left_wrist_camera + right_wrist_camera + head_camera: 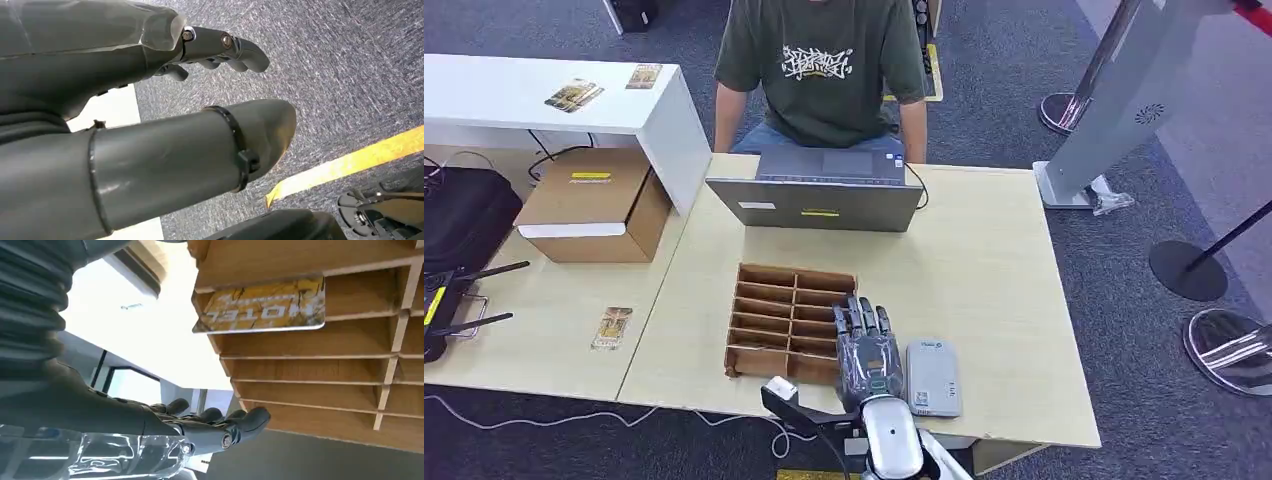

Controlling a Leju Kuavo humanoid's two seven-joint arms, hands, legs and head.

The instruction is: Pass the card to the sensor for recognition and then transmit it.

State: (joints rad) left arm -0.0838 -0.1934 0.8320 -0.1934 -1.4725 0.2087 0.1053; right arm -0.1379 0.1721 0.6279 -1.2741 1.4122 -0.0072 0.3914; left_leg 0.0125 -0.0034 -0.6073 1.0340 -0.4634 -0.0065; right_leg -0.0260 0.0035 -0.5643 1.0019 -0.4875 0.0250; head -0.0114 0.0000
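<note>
A yellow card [260, 305] printed "HOTEL" stands in a slot of the brown wooden organizer [769, 310], sticking out past the slot's edge. My right hand [864, 345] hovers over the organizer's near right corner with its fingers [220, 425] stretched out and nothing in them, a little apart from the card. The grey card sensor [934, 377] lies flat on the table just right of that hand. My left hand [220, 47] hangs over the carpet, fingers loosely apart and holding nothing.
A laptop [824, 190] stands at the table's far edge with a person [824, 70] seated behind it. Another card [612, 327] lies on the left table, near a cardboard box [594, 205]. More cards [574, 95] rest on the white bench.
</note>
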